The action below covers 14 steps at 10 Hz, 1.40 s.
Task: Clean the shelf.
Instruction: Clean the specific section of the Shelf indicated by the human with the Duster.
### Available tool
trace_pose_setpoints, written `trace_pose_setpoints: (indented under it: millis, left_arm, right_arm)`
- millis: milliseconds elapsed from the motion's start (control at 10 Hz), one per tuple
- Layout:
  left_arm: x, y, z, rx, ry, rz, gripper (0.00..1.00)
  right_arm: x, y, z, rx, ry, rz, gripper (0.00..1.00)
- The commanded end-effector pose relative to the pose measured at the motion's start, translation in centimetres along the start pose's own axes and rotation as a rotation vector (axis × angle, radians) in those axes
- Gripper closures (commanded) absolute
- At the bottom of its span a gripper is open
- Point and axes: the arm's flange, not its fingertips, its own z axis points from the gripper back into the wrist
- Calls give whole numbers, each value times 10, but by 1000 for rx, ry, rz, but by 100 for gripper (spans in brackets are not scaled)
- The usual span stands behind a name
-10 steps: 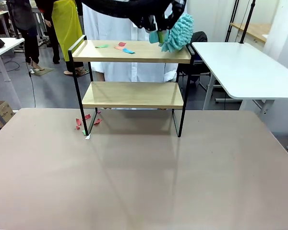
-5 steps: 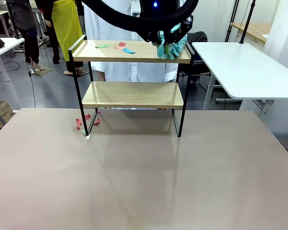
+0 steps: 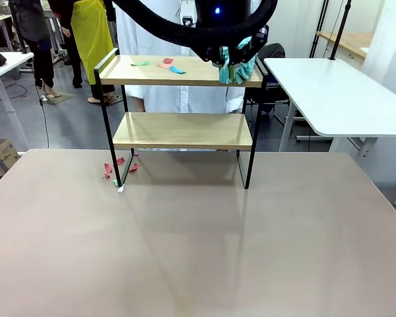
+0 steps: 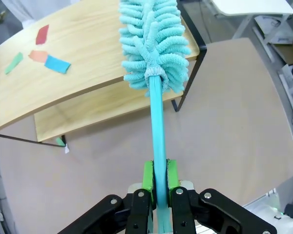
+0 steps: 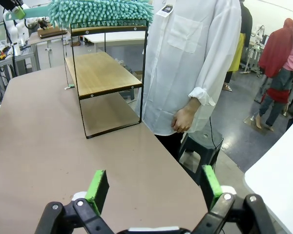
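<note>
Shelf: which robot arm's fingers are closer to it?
Left. The left fingers hold the duster on the shelf's top board, just above it; the right fingers hang open over the table, well off from the shelf's end.

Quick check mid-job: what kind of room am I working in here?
Probably a lab or workshop: a spare white table, black stand poles, and a person in a white shirt standing by.

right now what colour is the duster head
Turquoise duster head, best in the left wrist view.
</note>
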Motion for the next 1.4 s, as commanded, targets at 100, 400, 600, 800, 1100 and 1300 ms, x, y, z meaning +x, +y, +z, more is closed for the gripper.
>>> trace_pose_setpoints:
  millis: [100,400,600,800,1100,1300]
  left_arm:
    - [-14,25,4,120,18,58,87]
    - [-26,56,0,179,46,100,87]
    - [-35,90,-1,242,77,137,87]
    - [-41,138,7,332,104,183,87]
    - [-50,190,16,564,87,183,87]
    - [-57,199,36,697,-90,198,87]
  right_arm:
    - [3,0,-1,-3,1,6,0]
    - [3,0,-1,-3,1,6,0]
    - [3,0,-1,-3,1,6,0]
    - [3,0,-1,-3,1,6,0]
    - [3,0,-1,-3,1,6,0]
    - [3,0,-1,-3,1,6,0]
